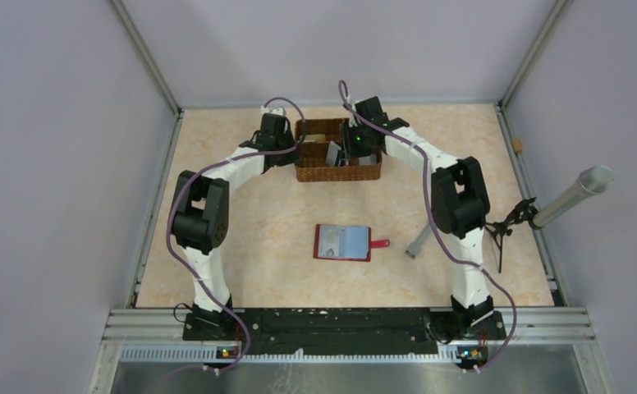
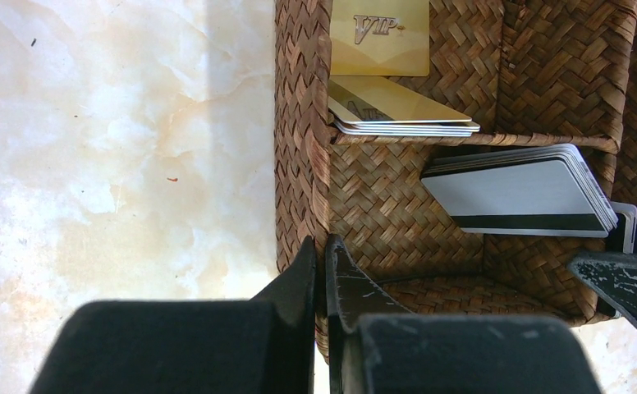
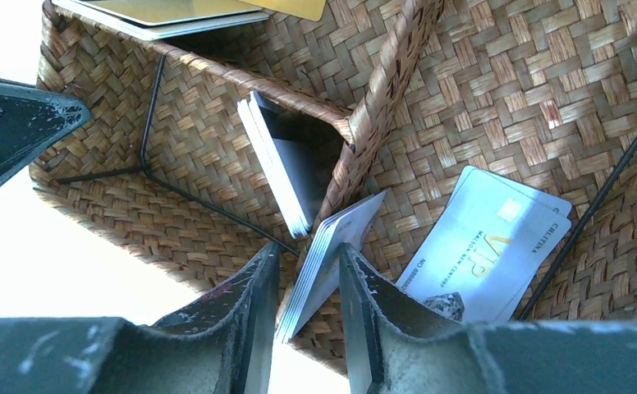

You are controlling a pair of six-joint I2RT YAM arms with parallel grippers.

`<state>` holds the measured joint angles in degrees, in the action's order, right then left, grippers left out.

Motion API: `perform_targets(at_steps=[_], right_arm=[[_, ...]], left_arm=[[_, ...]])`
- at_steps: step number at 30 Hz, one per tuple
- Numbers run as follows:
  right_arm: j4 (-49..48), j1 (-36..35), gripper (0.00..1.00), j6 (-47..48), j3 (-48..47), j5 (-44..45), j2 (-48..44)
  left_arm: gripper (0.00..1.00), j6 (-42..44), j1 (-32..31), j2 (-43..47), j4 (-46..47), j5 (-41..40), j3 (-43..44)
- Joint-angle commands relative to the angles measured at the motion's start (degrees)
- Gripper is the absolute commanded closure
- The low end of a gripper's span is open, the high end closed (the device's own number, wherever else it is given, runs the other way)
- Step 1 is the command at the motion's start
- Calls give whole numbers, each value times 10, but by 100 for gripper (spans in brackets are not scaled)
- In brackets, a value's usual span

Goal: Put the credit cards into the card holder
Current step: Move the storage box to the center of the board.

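The dark red card holder (image 1: 344, 242) lies open on the table, apart from both grippers. The credit cards are in the brown wicker basket (image 1: 315, 171): gold cards (image 2: 379, 33), a grey stack with a dark stripe (image 2: 520, 193), and a pale VIP card (image 3: 488, 246). My left gripper (image 2: 321, 246) is shut on the basket's left wall (image 2: 299, 123). My right gripper (image 3: 309, 254) is inside the basket. Its jaws are apart on either side of a tilted stack of cards (image 3: 332, 246), with gaps showing on both sides. Another stack (image 3: 278, 168) stands beside the divider.
A small grey flat piece (image 1: 419, 242) lies on the table right of the card holder. A grey perforated tube on a black stand (image 1: 574, 193) reaches in from the right edge. Grey walls enclose the table.
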<state>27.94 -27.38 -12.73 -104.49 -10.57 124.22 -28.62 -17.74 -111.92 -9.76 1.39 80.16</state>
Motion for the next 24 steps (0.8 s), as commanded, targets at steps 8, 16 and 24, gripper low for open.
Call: perform_targets(at_steps=[8, 16, 24], right_arm=[[-16, -7, 70, -20, 3, 11, -63], [-14, -7, 74, -21, -2, 0, -57], [-12, -8, 82, -26, 3, 8, -65]], left_arm=[[100, -7, -2, -2, -24, -29, 10], [100, -6, -2, -3, -24, -26, 12], [100, -6, -2, -3, -25, -27, 12]])
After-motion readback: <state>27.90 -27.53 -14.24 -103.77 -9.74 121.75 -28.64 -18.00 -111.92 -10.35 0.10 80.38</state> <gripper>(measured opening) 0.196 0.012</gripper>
